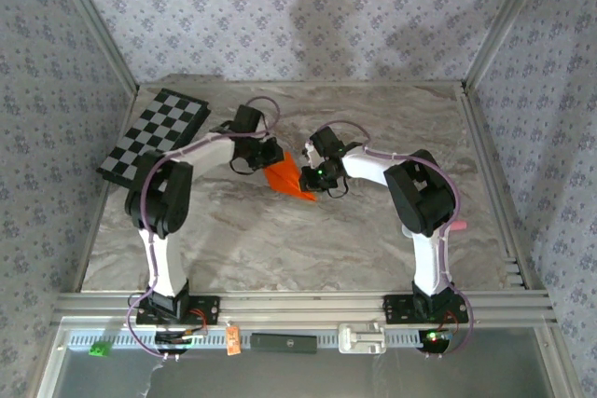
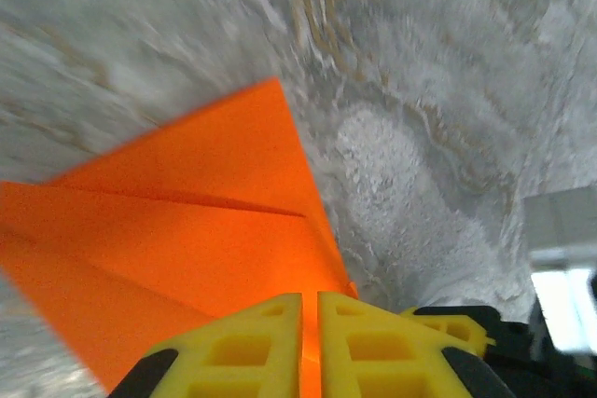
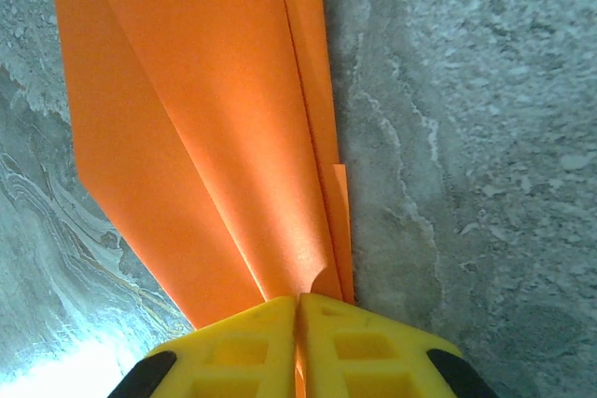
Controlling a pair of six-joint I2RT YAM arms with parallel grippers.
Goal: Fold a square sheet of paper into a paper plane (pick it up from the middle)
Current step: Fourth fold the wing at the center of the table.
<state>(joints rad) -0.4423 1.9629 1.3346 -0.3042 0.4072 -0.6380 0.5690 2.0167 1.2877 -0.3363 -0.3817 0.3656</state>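
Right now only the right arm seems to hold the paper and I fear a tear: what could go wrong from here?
1. Only the right gripper is shut on the orange paper; pulling could tear it.
2. The right gripper pinches only an edge, so the paper might slip out.
3. The folded layers gape slightly near the right gripper; the creases could spring open.

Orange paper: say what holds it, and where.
The right gripper alone pinches an edge of the folded orange paper.
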